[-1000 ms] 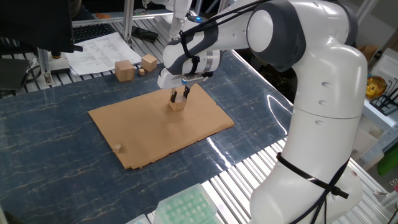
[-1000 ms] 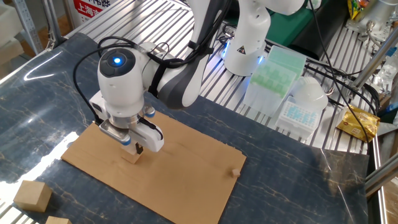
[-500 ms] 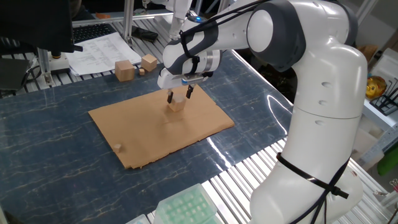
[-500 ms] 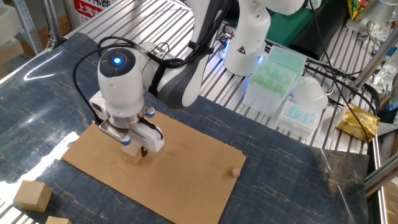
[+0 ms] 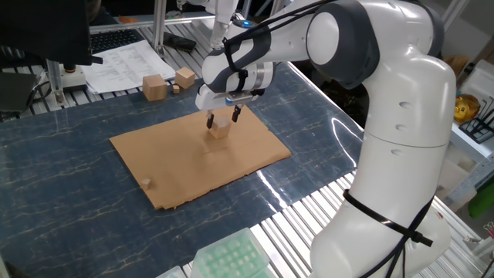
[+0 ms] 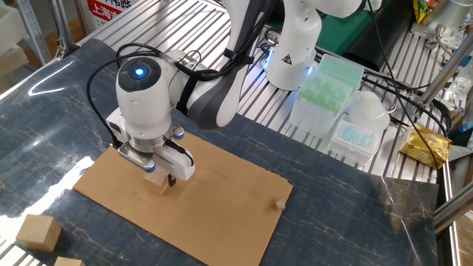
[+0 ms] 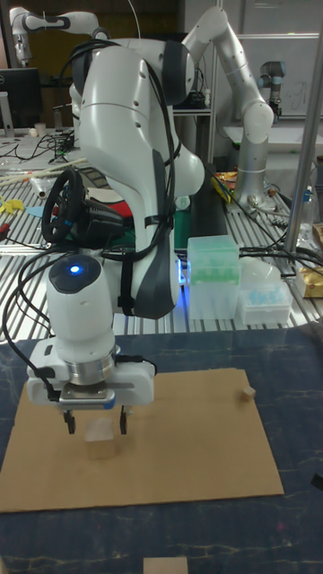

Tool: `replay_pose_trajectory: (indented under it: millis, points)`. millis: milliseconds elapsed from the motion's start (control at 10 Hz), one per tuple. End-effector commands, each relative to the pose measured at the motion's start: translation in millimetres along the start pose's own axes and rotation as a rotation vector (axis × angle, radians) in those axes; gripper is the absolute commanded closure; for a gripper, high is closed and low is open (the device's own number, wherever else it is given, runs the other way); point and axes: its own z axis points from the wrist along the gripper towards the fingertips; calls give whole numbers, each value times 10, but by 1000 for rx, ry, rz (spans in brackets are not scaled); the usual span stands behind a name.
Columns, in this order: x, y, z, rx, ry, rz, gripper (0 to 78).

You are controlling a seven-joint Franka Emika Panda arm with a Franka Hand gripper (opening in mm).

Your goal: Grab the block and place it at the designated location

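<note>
The block [image 5: 220, 130] is a small pale wooden cube resting on the brown cardboard sheet [image 5: 177, 162], near its far edge. My gripper [image 5: 222, 117] stands straight over it, open, with one finger on each side of the cube and a gap to each face. In the other fixed view the block [image 6: 155, 185] shows just under the gripper [image 6: 159, 176]. The tall fixed view shows the block [image 7: 100, 441] low between the spread fingers of the gripper [image 7: 97, 423]. The designated location is hidden; no black dot shows on the sheet.
A darker brown cube [image 5: 155, 87] and an orange-tan cube [image 5: 185, 76] lie beyond the sheet on the blue mat. A tiny tan cube [image 5: 145, 183] sits at the sheet's near corner. Green tip racks [image 6: 325, 81] and papers [image 5: 123, 62] border the area.
The fingers, shut on the block one second ago, have spread apart. The block stays in the same spot on the cardboard, and the arm has not moved.
</note>
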Motion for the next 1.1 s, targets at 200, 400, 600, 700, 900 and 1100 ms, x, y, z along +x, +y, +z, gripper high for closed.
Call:
replay_pose_trajectory:
  millis: [200,400,600,700,900,1100]
  points:
    - [90,-24,-349,13,-4,5,1]
    - [129,-1,-462,16,-3,8,1]
    - [191,102,-652,16,0,24,1]
    - [221,167,-736,15,5,37,1]
    - [278,305,-877,15,9,43,1]
    - [339,417,-994,14,24,52,1]
